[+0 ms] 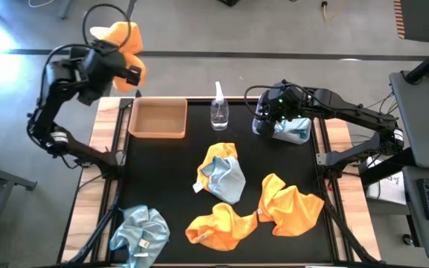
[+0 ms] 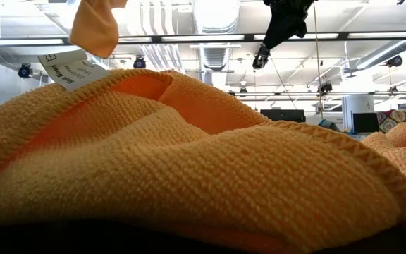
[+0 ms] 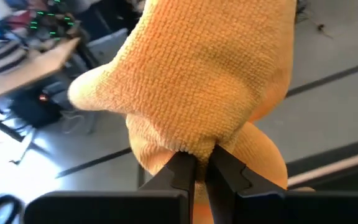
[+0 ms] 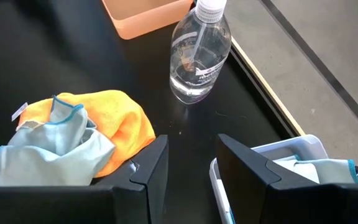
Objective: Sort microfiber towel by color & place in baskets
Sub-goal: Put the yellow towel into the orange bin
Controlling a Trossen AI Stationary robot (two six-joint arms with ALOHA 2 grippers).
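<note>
- While the orange towel (image 1: 122, 43) hangs clamped in the left gripper (image 1: 129, 72), it sits beyond the table's far-left corner, outside the tan basket (image 1: 157, 118) and well above the floor.
- Recommended handling, as a judgement: bring the left gripper over the middle of the tan basket before releasing, and lower it enough that the drooping folds land inside the walls and do not drape over the rim.
- The basket appears empty in the high view, so no stacking allowance is needed.
- The right gripper (image 1: 268, 119) hovers with its jaws apart at the table's far-right corner, just beside the grey-blue basket (image 1: 302, 137), which already holds a pale blue towel (image 1: 295, 126).
- Remaining towels on the mat: an orange-and-blue pair (image 1: 220, 173) at centre, two orange towels (image 1: 222, 225) (image 1: 290, 202) toward the near edge, and one blue towel (image 1: 140, 234) at the near-left corner.
- A clear spray bottle (image 1: 219, 110) stands between the two baskets; keep the carried towel clear of it.
- View differences: the left wrist view alone shows the fingers (image 3: 180, 171) pinched on the towel's fold (image 3: 197, 93).
- The right wrist view shows the right gripper's open jaws and the blue towel (image 4: 309, 168) in its basket (image 4: 278, 149).
- The low view is mostly blocked by a near orange towel (image 2: 189, 162); its white tag (image 2: 69, 68), the right gripper overhead and a dangling orange towel corner also show.
- The high view and the right wrist view each show both baskets together.
</note>
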